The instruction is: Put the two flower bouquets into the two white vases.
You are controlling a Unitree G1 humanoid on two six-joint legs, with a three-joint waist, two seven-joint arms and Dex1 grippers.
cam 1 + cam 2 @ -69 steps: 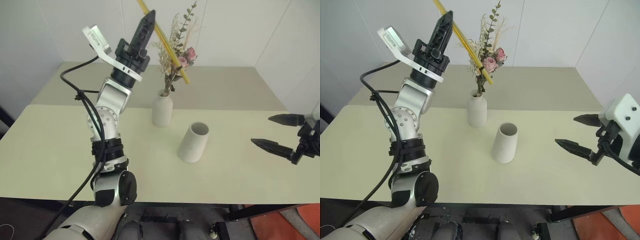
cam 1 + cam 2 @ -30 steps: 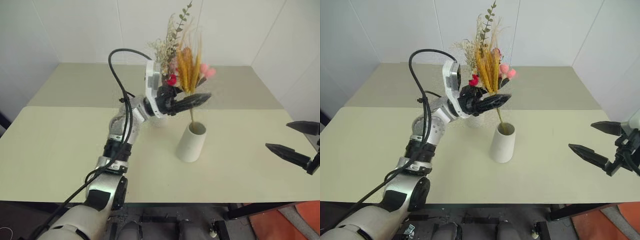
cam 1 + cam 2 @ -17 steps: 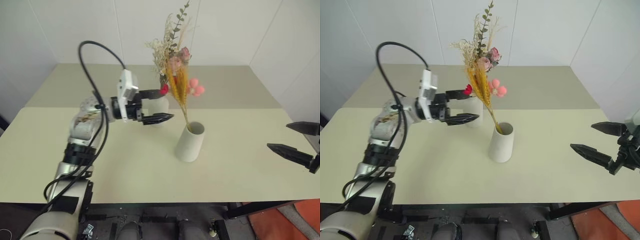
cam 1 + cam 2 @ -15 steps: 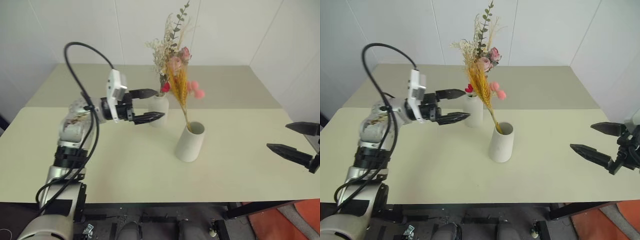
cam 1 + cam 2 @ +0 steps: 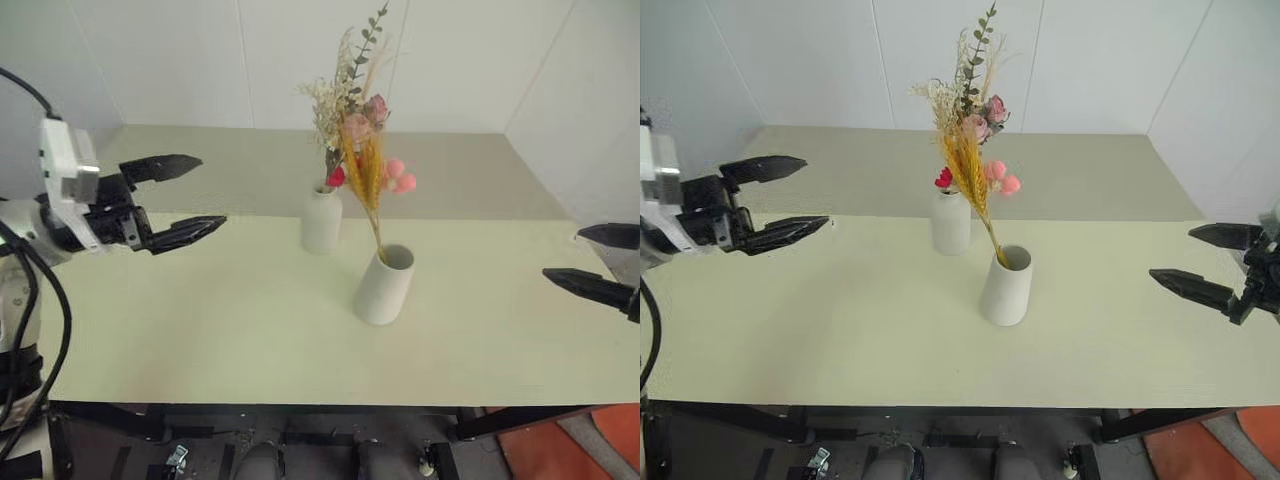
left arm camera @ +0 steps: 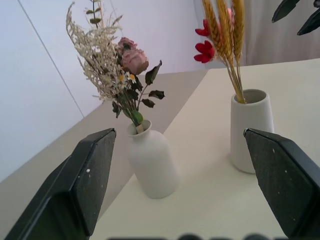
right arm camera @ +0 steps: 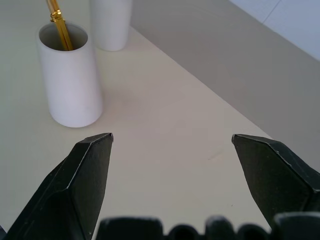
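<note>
The bushy pink-rose bouquet [image 5: 348, 110] stands in the narrow-necked white vase [image 5: 322, 222] at mid-table. Just in front of it and to the right, the slim bouquet [image 5: 372, 175] of yellow stems and red-pink balls leans in the wide-mouthed tapered vase [image 5: 383, 285]. My left gripper [image 5: 212, 190] hovers open and empty far to the left of both vases, pointing toward them. My right gripper [image 5: 562, 252] is open and empty near the right edge. The left wrist view shows both vases, the bottle vase [image 6: 152, 165] and the tapered vase [image 6: 251, 127], between its spread fingers.
The cream table [image 5: 250, 320] joins a second table surface behind it, with white walls at the back and sides. Bare tabletop lies between each gripper and the vases. The right wrist view shows the tapered vase [image 7: 70, 80] at a distance.
My left gripper let go of the slim bouquet, which now rests in the tapered vase, and drew away far to the left, open. The right gripper stayed roughly in place.
</note>
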